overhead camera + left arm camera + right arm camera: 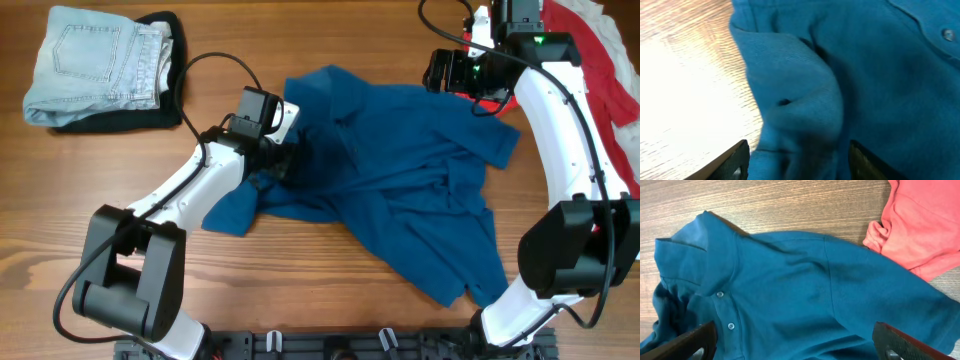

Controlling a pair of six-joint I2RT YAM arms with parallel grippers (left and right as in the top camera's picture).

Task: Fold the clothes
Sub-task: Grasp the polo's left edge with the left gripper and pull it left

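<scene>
- While sprawling crumpled mid-frame, the blue shirt [400,170] is lying unfolded.
- Left gripper [797,155] is straddling a bunched fold; I cannot tell whether it is gripping.
- Right gripper [800,345] is hovering wide open, empty.

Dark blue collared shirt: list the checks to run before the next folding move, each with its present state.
1. Dark blue short-sleeved collared fabric shirt spread flat: not ok, rumpled, with one sleeve bunched.
2. Left jaws hold fabric: cannot tell; a bunched fold sits between them.
3. Right jaws open above the shirt's shoulder: ok.
4. Red fabric T-shirt apart from the blue shirt: cannot tell; their edges run close.
5. Folded pale denim jeans apart from the shirt: ok.
</scene>
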